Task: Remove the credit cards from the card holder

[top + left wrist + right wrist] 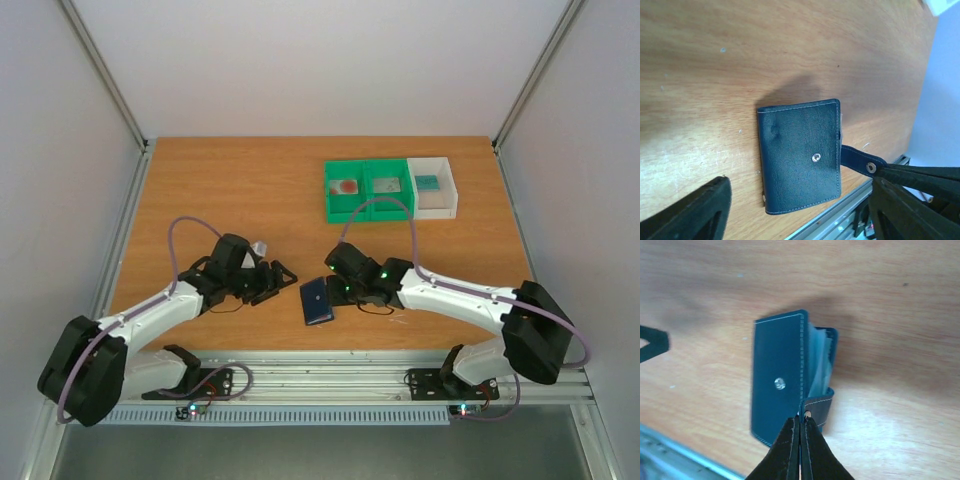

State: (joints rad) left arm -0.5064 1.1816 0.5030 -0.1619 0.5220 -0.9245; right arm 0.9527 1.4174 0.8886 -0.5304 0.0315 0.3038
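The dark navy card holder [317,301] hangs closed above the wooden table near the front edge, its snap stud facing up [800,155]. Its side tab [818,407] sticks out, and my right gripper [801,419] is shut on the tab's end [860,161]. My left gripper [800,220] hovers open beside the holder, with nothing between its fingers. In the top view it sits just left of the holder [278,282], opposite the right gripper [336,289]. The credit cards are hidden; only pale inner sleeves [821,362] show at the holder's edge.
A green two-compartment bin [366,189] and a white bin [437,187] stand at the back right, each with a small flat item inside. The metal rail [330,378] runs along the table's front edge, close in front of the holder.
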